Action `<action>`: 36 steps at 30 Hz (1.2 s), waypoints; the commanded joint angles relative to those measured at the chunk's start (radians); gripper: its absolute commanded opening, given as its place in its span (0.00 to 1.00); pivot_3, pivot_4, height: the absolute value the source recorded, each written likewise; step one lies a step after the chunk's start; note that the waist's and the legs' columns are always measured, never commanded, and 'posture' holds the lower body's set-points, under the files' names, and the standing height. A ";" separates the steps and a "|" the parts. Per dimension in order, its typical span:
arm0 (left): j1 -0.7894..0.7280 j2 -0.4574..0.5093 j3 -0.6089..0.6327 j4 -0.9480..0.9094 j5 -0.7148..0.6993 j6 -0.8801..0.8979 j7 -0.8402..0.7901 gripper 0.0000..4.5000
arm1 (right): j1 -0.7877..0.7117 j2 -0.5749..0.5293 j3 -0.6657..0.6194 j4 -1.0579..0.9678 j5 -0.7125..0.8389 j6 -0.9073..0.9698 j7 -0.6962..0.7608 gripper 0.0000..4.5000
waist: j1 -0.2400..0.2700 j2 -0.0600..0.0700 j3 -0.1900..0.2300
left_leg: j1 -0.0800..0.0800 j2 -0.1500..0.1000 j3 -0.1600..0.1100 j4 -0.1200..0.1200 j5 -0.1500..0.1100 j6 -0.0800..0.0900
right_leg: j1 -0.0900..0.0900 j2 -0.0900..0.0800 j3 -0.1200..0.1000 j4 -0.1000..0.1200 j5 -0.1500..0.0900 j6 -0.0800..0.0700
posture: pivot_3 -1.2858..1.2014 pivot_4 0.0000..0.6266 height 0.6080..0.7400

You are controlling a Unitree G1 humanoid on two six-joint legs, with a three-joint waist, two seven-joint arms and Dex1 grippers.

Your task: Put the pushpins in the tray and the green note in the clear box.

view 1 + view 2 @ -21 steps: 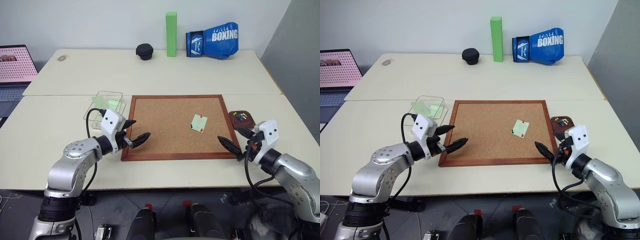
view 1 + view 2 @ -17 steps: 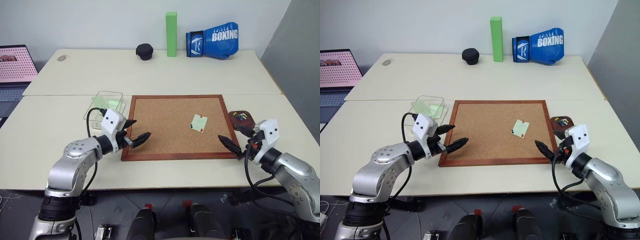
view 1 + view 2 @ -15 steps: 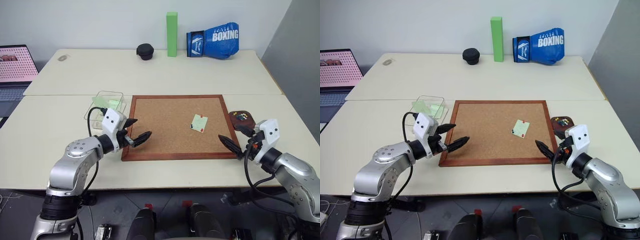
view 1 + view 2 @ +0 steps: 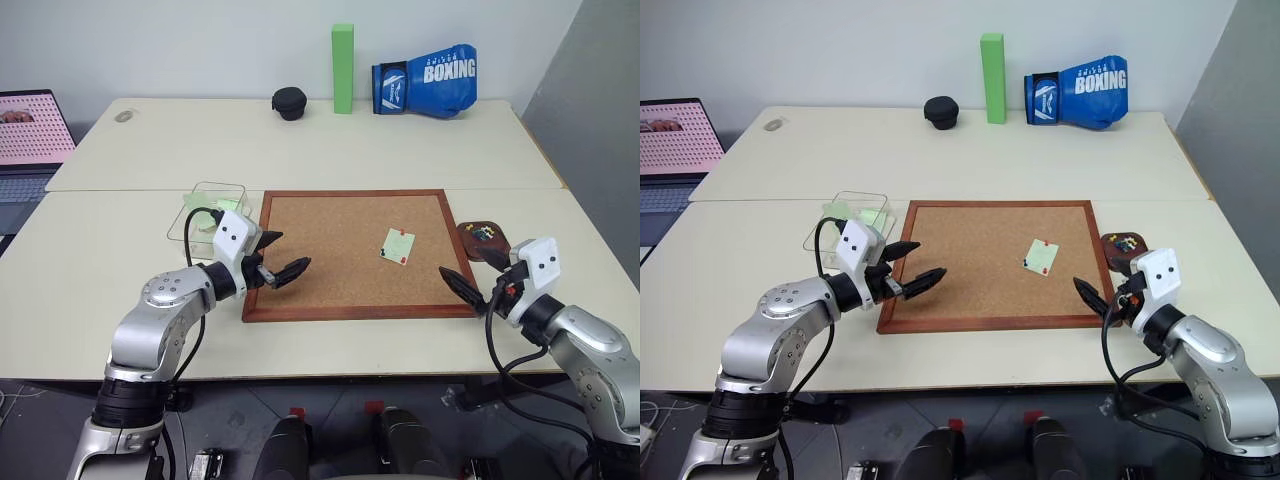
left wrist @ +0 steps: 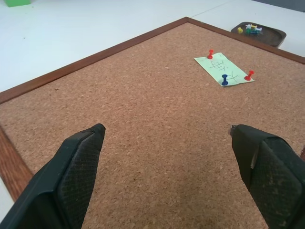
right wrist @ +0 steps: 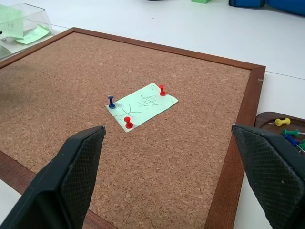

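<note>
Both grippers, left (image 5: pixel 167 162) and right (image 6: pixel 171 167), were held wide and empty. The note (image 6: pixel 142 106) was seen ahead between the jaws, pinned to the board (image 6: pixel 57 86) by 3 pins (image 6: pixel 128 122).

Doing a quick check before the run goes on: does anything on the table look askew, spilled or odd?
Nothing spilled or damaged. The green note sits askew to the cork board frame, held by two red pushpins and a blue one; one corner has no pin.
</note>
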 commanded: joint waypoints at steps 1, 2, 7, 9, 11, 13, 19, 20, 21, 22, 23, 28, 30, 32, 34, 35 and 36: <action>-0.057 -0.041 -0.036 0.029 -0.019 0.006 -0.017 0.99 | -0.075 0.015 0.023 0.049 -0.030 -0.033 -0.015 1.00 | -0.002 0.000 0.000 | 0.000 0.000 0.000 0.001 0.000 0.000 | 0.000 0.000 0.000 0.000 0.000 0.000 | 0.52 0.24 1.00; -0.068 -0.052 -0.048 0.043 -0.009 -0.004 -0.020 0.99 | -0.091 0.016 0.032 0.075 -0.044 -0.041 -0.017 1.00 | -0.002 0.000 0.000 | 0.000 0.000 0.000 0.001 0.000 0.000 | 0.000 0.000 0.000 0.000 0.000 0.000 | 0.52 0.24 1.00; -0.158 -0.093 -0.163 0.199 0.089 -0.152 -0.091 0.76 | -0.200 0.025 0.086 0.207 -0.105 -0.085 -0.014 1.00 | 0.000 0.000 0.000 | 0.000 0.000 0.000 0.001 0.000 0.000 | 0.001 0.000 0.000 0.000 0.001 0.001 | 0.52 0.24 1.00; -0.187 -0.116 -0.174 0.261 0.103 -0.196 -0.102 0.68 | -0.225 0.030 0.102 0.243 -0.122 -0.104 -0.001 1.00 | -0.001 0.000 0.000 | 0.000 -0.001 0.000 0.001 0.000 0.000 | 0.001 0.000 0.000 0.000 0.001 0.001 | 0.52 0.24 1.00; -0.214 -0.140 -0.179 0.312 0.112 -0.231 -0.110 0.61 | -0.249 0.036 0.118 0.276 -0.136 -0.125 0.008 1.00 | -0.001 0.000 0.000 | 0.000 0.000 0.000 0.001 0.000 0.000 | 0.001 0.000 0.000 0.000 0.001 0.002 | 0.52 0.24 1.00; -0.255 -0.171 -0.196 0.376 0.132 -0.274 -0.121 0.51 | -0.296 0.052 0.134 0.326 -0.149 -0.144 0.011 1.00 | -0.001 0.000 0.000 | 0.000 0.000 0.000 0.001 0.000 0.000 | 0.001 0.000 0.000 0.000 0.001 0.002 | 0.52 0.24 1.00; -0.310 -0.225 -0.209 0.503 0.166 -0.349 -0.149 0.25 | -0.384 0.102 0.168 0.439 -0.186 -0.188 0.011 1.00 | -0.002 0.000 0.000 | 0.000 -0.001 0.000 0.001 0.000 0.000 | 0.001 0.000 0.000 0.001 0.002 0.003 | 0.52 0.24 1.00; -0.311 -0.229 -0.209 0.512 0.170 -0.357 -0.151 0.17 | -0.394 0.107 0.172 0.453 -0.191 -0.194 0.009 1.00 | -0.002 0.000 0.000 | 0.000 -0.001 0.000 0.001 0.000 0.000 | 0.001 0.000 0.000 0.001 0.002 0.003 | 0.52 0.24 1.00; -0.310 -0.232 -0.207 0.517 0.173 -0.362 -0.152 0.15 | -0.403 0.114 0.174 0.465 -0.194 -0.199 0.007 1.00 | -0.002 0.000 0.000 | 0.000 -0.001 0.000 0.001 0.000 0.000 | 0.001 0.000 0.000 0.001 0.002 0.002 | 0.52 0.24 1.00; -0.310 -0.233 -0.206 0.521 0.175 -0.368 -0.153 0.11 | -0.408 0.118 0.176 0.473 -0.196 -0.203 0.007 1.00 | -0.002 0.000 0.000 | 0.000 -0.001 0.000 0.001 0.000 0.000 | 0.000 0.000 0.000 0.001 0.002 0.002 | 0.52 0.24 1.00; -0.310 -0.235 -0.205 0.522 0.178 -0.368 -0.150 0.06 | -0.414 0.121 0.174 0.480 -0.198 -0.205 0.006 1.00 | -0.001 0.000 0.000 | 0.000 -0.001 0.000 0.001 0.000 0.000 | 0.000 0.000 0.000 0.001 0.002 0.002 | 0.52 0.24 1.00; -0.284 -0.242 -0.207 0.523 0.192 -0.381 -0.130 0.01 | -0.424 0.134 0.182 0.502 -0.213 -0.221 0.016 1.00 | -0.002 0.000 0.000 | 0.000 -0.001 0.000 0.001 0.000 0.000 | 0.000 0.000 0.000 0.001 0.002 0.002 | 0.52 0.24 1.00; -0.259 -0.244 -0.239 0.539 0.222 -0.391 -0.130 0.01 | -0.443 0.145 0.192 0.530 -0.223 -0.224 0.014 1.00 | -0.004 0.000 0.000 | 0.000 -0.001 0.000 0.001 0.000 0.000 | 0.000 0.000 0.000 0.001 0.002 0.002 | 0.52 0.24 1.00; -0.239 -0.255 -0.253 0.564 0.234 -0.388 -0.131 0.01 | -0.463 0.155 0.201 0.564 -0.231 -0.234 0.017 1.00 | -0.005 0.000 0.000 | 0.000 -0.001 0.000 0.001 0.000 0.000 | 0.000 0.000 0.001 0.002 0.002 0.002 | 0.52 0.24 1.00; -0.233 -0.266 -0.259 0.654 0.264 -0.417 -0.113 0.01 | -0.492 0.170 0.210 0.626 -0.238 -0.256 0.030 1.00 | -0.003 0.000 0.000 | 0.000 -0.001 0.000 0.001 0.000 0.000 | 0.000 0.000 0.001 0.002 0.002 0.002 | 0.52 0.24 1.00; -0.234 -0.269 -0.253 0.688 0.271 -0.427 -0.107 0.01 | -0.504 0.174 0.215 0.656 -0.246 -0.270 0.034 1.00 | -0.002 0.001 -0.001 | 0.001 -0.001 0.000 0.001 0.000 0.000 | 0.001 0.000 0.000 0.002 0.002 0.002 | 0.52 0.24 1.00; -0.236 -0.272 -0.247 0.709 0.274 -0.437 -0.104 0.01 | -0.512 0.176 0.217 0.680 -0.253 -0.283 0.038 1.00 | -0.002 0.002 -0.001 | 0.003 -0.001 0.000 0.002 0.000 0.000 | 0.003 0.000 0.001 0.001 0.002 0.002 | 0.52 0.24 1.00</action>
